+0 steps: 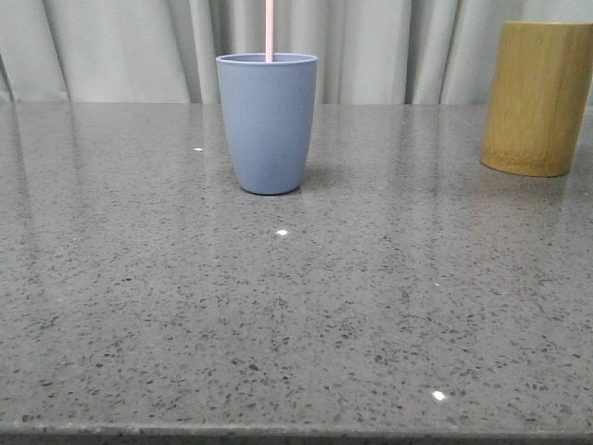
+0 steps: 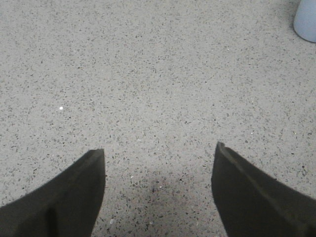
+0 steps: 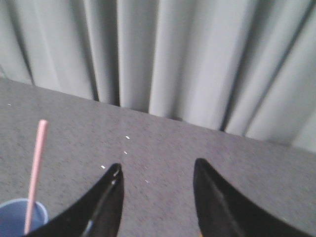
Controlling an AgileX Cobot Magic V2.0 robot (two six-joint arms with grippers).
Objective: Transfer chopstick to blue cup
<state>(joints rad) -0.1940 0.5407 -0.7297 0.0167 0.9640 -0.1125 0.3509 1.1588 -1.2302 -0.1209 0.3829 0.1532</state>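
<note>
The blue cup [image 1: 267,122] stands upright on the grey table, left of centre in the front view. A pale pink chopstick [image 1: 270,30] stands in it and runs out of the top of that view. In the right wrist view the chopstick [image 3: 35,173] leans in the cup [image 3: 17,217], beside my open, empty right gripper [image 3: 157,167], which is above the table. My left gripper [image 2: 159,152] is open and empty over bare table, with an edge of the cup [image 2: 307,19] far off. Neither gripper shows in the front view.
A taller yellow-brown bamboo cylinder [image 1: 539,97] stands at the back right of the speckled grey table [image 1: 296,306]. Pale grey curtains [image 1: 120,46] hang behind the table's far edge.
</note>
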